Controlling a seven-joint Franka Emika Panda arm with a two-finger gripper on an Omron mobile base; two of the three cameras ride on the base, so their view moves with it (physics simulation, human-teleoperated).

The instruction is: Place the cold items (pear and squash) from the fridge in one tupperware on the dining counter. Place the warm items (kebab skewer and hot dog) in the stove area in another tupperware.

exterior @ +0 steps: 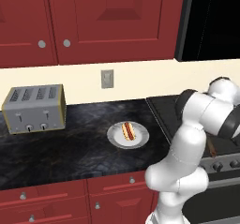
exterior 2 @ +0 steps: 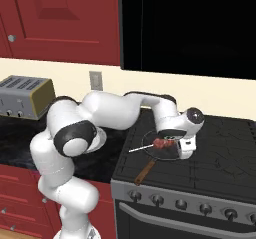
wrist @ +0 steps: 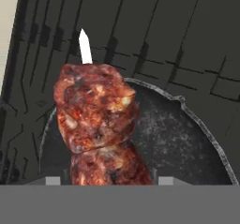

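The kebab skewer (wrist: 96, 115), chunks of red-brown meat on a white stick, lies in a dark round pan (wrist: 187, 143) on the stove. My gripper (wrist: 108, 181) is right down over it, its two tips close on either side of the meat; whether they touch it cannot be told. From the right base, the gripper (exterior 2: 163, 144) hangs over the pan (exterior 2: 150, 156) with the kebab skewer (exterior 2: 159, 143) under it. The hot dog (exterior: 128, 130) rests on a white plate (exterior: 116, 138) on the black counter left of the stove.
The pan's brown handle (exterior 2: 144, 173) points toward the stove's front edge. A silver toaster (exterior: 35, 108) stands at the counter's left end. Red cabinets hang above, and a dark hood sits over the black stove top (exterior 2: 220, 153).
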